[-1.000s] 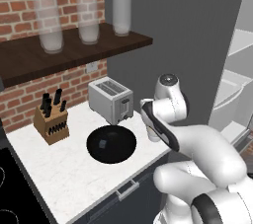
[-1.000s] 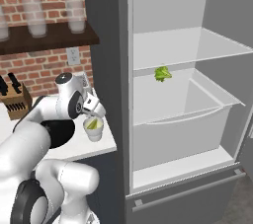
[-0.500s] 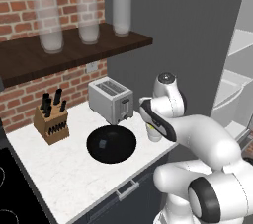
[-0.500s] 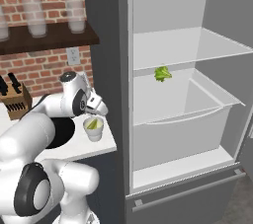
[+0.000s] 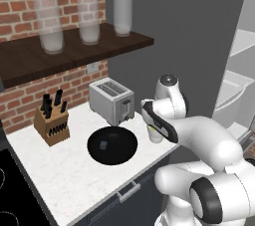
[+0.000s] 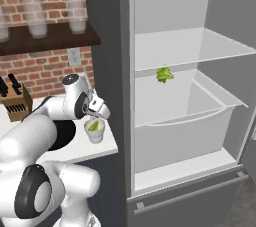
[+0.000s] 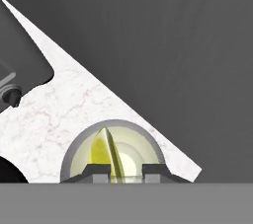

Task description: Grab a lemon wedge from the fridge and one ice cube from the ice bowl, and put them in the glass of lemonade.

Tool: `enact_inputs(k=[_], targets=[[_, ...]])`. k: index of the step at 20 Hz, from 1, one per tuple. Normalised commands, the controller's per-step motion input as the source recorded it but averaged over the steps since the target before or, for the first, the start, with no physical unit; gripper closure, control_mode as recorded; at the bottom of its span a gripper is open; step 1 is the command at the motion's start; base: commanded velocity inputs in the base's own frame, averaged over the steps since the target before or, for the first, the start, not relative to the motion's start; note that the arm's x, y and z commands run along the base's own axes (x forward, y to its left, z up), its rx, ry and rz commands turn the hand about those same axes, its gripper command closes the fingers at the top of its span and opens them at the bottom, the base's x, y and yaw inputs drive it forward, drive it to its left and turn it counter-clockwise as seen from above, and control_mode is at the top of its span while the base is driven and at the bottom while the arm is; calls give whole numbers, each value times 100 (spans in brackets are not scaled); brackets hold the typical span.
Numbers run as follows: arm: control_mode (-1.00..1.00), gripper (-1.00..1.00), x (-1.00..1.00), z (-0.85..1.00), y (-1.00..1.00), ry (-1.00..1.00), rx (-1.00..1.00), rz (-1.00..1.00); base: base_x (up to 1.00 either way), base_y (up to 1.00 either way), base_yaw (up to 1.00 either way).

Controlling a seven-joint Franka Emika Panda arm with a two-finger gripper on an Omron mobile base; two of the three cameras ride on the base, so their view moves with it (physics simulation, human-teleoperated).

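The glass of lemonade [image 6: 95, 132] stands at the counter's right end, next to the fridge [image 6: 165, 16], whose white inside shows. My gripper [image 6: 95, 119] hangs right above the glass, open and empty. In the hand view the yellow-green lemon wedge [image 7: 105, 150] stands on edge below the fingertips [image 7: 100, 171] of my gripper [image 7: 127, 172], in the glass of lemonade [image 7: 143, 141]. From the left, my gripper [image 5: 154, 129] hides most of the glass of lemonade [image 5: 156, 138]. The black ice bowl [image 5: 112, 145] lies just left of it.
A toaster [image 5: 112, 100] stands behind the bowl and a knife block [image 5: 51, 120] sits further left. Tall clear glasses [image 5: 123, 12] line the shelf above. A green leafy thing [image 6: 164, 74] lies on a fridge shelf. The counter's edge [image 7: 163, 136] runs close beside the glass.
The arm's elbow has shifted a little. The hand stays over the glass with nothing between its fingers.
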Motion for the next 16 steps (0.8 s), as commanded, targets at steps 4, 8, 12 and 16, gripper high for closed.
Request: enact_inputs(k=[4,8,12,16], targets=[[-100,-100,0,0,0,0,0,0,0,0,0],[-100,-100,0,0,0,0,0,0,0,0,0],[-100,-100,0,0,0,0,0,0,0,0,0],[-100,-100,0,0,0,0,0,0,0,0,0]])
